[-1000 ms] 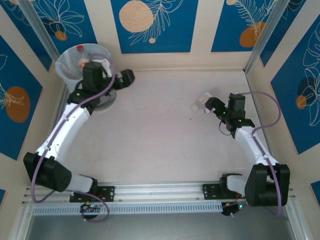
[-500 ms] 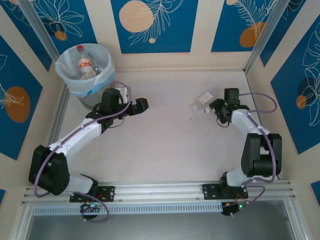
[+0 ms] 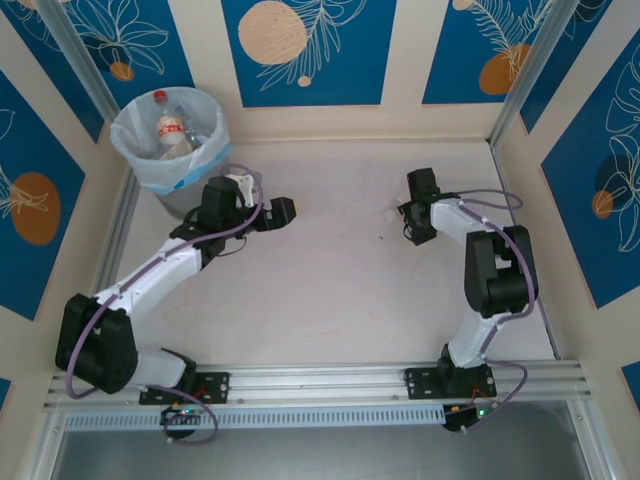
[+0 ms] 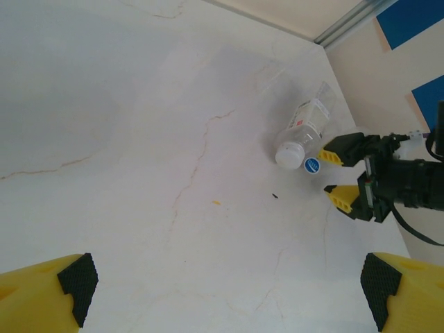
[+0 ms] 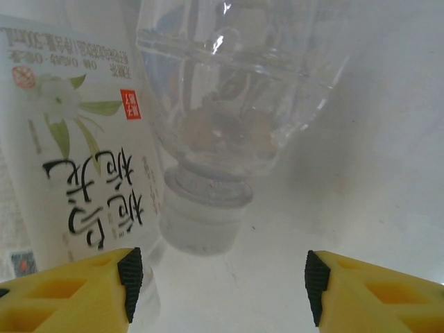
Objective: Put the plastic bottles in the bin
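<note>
A clear plastic bottle (image 4: 306, 123) with a white label and white cap lies on the table at the right. In the right wrist view its neck and cap (image 5: 202, 220) point at me, just ahead of my right gripper (image 5: 222, 288). The jaws stand apart, one on each side, and the right pad touches nothing. My right gripper (image 3: 415, 222) covers that bottle from above. The grey bin (image 3: 170, 165) with its bag stands at the far left and holds bottles (image 3: 170, 128). My left gripper (image 3: 284, 212) hangs wide open and empty beside the bin, facing the right arm (image 4: 409, 184).
A small blue round piece (image 4: 311, 164) lies beside the bottle's cap. Walls close the table at the back and both sides. Bare pale tabletop (image 3: 330, 290) stretches between the two arms.
My left arm has drawn back from over the bin to the table beside it. My right arm has swung left onto the bottle and its jaws have narrowed.
</note>
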